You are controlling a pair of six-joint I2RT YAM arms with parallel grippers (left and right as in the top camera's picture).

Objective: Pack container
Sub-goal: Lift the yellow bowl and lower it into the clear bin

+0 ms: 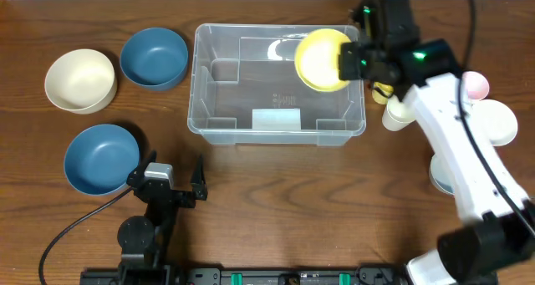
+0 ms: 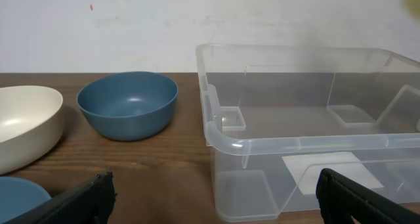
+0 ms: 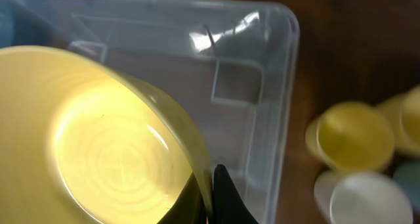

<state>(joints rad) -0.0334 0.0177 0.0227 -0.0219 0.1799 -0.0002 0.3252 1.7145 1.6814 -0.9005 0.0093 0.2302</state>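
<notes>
On my overhead feed the container [image 1: 194, 84] sits at the middle of the tabletop [image 1: 276, 201], toward the far side, long side facing me, with a white label [image 1: 276, 118] showing through its floor near the front wall. My right hand [image 1: 347, 61] is pinched narrow on the rim of a yellow bowl [image 1: 322, 61], which hangs tilted over the container's far right corner; on the right wrist feed the bowl's hollow faces the camera, with the clear floor and a moulded notch visible past it. My left hand [image 1: 171, 178] hovers above the table near the front edge with its fingers spread wide and nothing between them, pointing at the container's near left corner. Left of the container stand a dark blue bowl [image 1: 154, 58] and, just beside it, a cream bowl [image 1: 79, 79]; a lighter blue bowl [image 1: 102, 158] sits nearer me. To the container's right is a cluster of cups, among them a yellow cup [image 3: 351, 135] and a white cup [image 3: 364, 198], partly hidden by the right arm.
</notes>
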